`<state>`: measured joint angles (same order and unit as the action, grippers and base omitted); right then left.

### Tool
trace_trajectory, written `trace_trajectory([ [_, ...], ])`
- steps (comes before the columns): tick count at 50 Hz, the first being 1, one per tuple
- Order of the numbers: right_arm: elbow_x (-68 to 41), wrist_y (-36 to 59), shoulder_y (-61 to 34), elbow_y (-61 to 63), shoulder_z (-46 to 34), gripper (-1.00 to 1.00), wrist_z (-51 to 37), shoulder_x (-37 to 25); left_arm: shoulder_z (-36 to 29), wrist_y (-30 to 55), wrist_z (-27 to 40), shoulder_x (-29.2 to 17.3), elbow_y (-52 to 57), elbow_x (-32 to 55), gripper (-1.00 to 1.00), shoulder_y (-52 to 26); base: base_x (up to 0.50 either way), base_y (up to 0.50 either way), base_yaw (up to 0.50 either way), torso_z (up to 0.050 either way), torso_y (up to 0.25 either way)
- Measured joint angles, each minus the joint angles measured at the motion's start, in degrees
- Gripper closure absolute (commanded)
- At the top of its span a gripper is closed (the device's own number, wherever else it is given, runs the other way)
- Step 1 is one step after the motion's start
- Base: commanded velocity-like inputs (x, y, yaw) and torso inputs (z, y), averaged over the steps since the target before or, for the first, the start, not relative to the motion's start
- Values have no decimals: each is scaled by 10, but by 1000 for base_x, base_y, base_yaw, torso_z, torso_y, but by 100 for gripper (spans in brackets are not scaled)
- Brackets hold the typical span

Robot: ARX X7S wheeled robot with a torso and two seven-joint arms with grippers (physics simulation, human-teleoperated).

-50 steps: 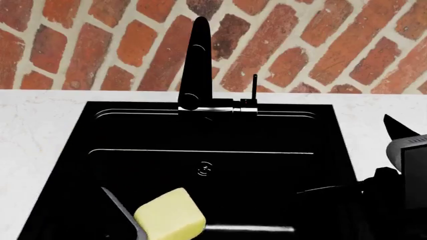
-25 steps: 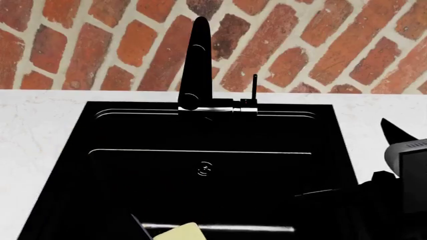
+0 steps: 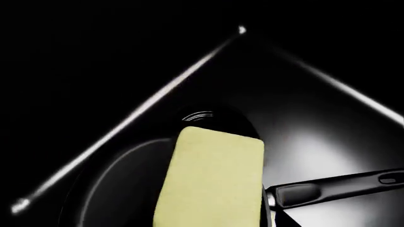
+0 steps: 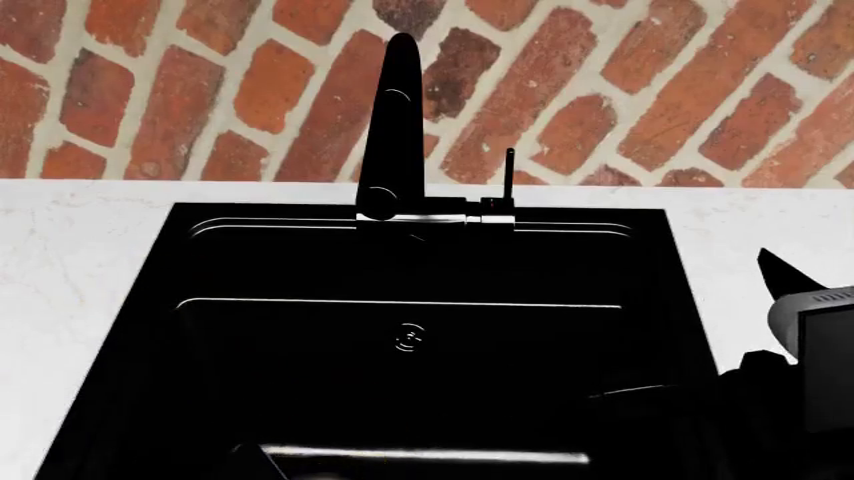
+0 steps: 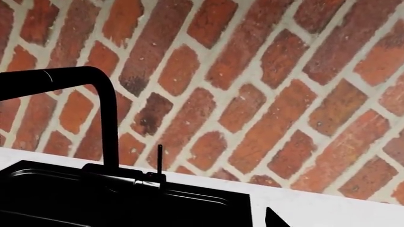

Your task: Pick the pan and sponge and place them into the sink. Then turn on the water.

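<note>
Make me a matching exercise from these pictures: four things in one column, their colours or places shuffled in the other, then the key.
Things:
1. sponge
2. faucet
3. wall
4. drain

Descriptions:
A. red brick with pale mortar
B. pale yellow, over the pan
C. round, in the floor of the sink
D. tall and black, at the sink's back edge

Pairs: 1-B, 2-D, 3-A, 4-C

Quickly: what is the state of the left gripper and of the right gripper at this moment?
Left gripper: cannot be told; its fingers are out of view, only the sponge shows close before the camera.
Right gripper: cannot be told; only partly visible.
</note>
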<state>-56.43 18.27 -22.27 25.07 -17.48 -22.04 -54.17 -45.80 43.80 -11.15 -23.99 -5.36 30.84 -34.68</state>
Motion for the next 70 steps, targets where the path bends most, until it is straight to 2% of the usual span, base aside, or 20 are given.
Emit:
trace_trajectory([
  [12, -10, -3, 2, -9, 2, -100, 2, 8, 1, 2, 6, -3, -2, 4, -100, -1, 0, 0, 0, 0, 0],
  [22, -12, -4, 0, -16, 0, -100, 7, 16, 28, 4, 22, -19, 43, 21, -100, -2, 0, 0, 0, 0, 0],
  [37, -1, -34, -4, -27, 5, -100, 21, 41, 116, 0, 91, -45, 132, 57, -100, -4, 0, 0, 0, 0, 0],
  [50, 32, -19, -47, -55, -24, -100, 22, 76, 216, -56, 175, -33, 137, 58, -100, -13, 0, 0, 0, 0, 0],
  [60, 67, -1, -104, -107, -56, -100, 25, 121, 274, -70, 238, -28, 141, 60, -100, -23, 0, 0, 0, 0, 0],
  [70, 105, 7, -177, -221, -96, -100, 57, 193, 310, -54, 279, -29, 148, 74, -100, -33, 0, 0, 0, 0, 0],
])
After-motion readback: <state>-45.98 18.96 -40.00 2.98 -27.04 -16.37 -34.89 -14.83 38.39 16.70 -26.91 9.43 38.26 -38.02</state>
